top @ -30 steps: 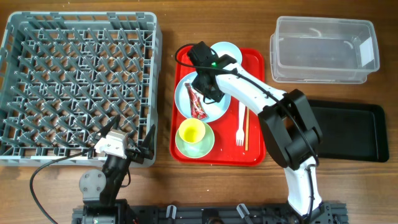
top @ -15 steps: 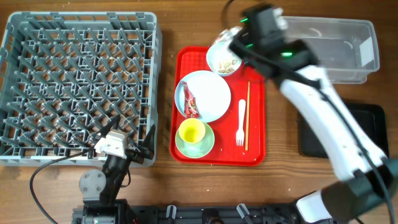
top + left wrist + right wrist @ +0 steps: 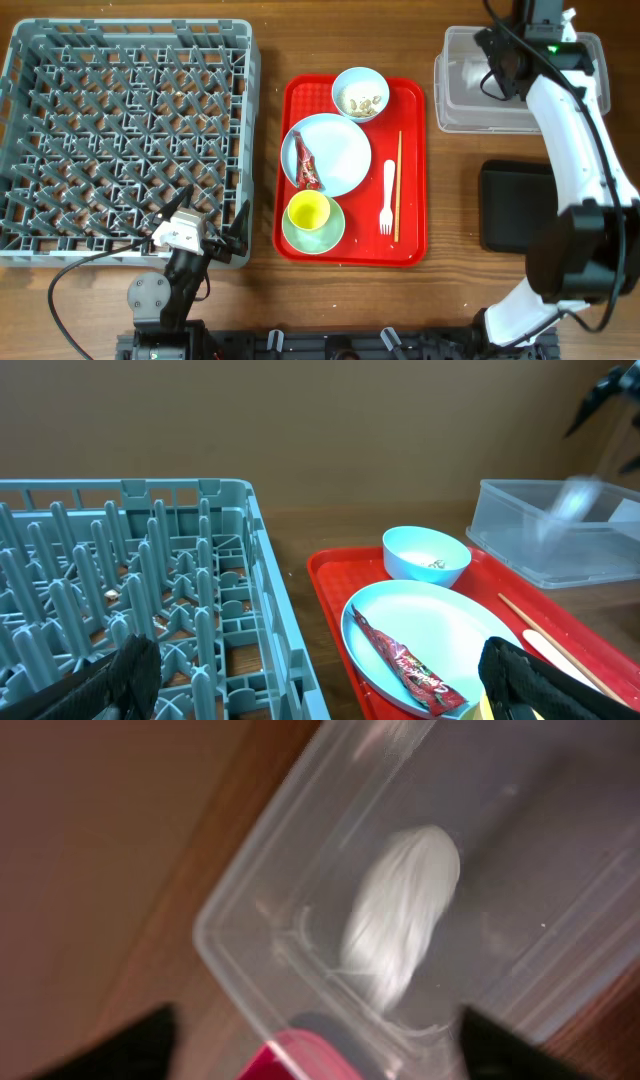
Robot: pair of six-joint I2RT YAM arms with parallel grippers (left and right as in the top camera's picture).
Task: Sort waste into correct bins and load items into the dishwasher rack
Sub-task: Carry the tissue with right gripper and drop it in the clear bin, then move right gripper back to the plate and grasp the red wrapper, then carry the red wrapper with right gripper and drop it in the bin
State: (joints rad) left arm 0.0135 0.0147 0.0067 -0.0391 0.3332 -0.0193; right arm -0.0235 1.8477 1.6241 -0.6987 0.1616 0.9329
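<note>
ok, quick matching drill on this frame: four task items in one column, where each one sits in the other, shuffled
Items
1. red wrapper
2. yellow cup
3. food scraps
4. white tissue

Places
A. in the clear tub
B. in the mint bowl
C. on the light blue plate
D. in the small pale bowl

Pairs: 1-C, 2-B, 3-D, 4-A

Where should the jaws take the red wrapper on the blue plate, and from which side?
From above, pinching the red wrapper across its narrow width at mid-length: it lies flat and elongated on the blue plate, whose raised rim would likely block a sideways approach.
</note>
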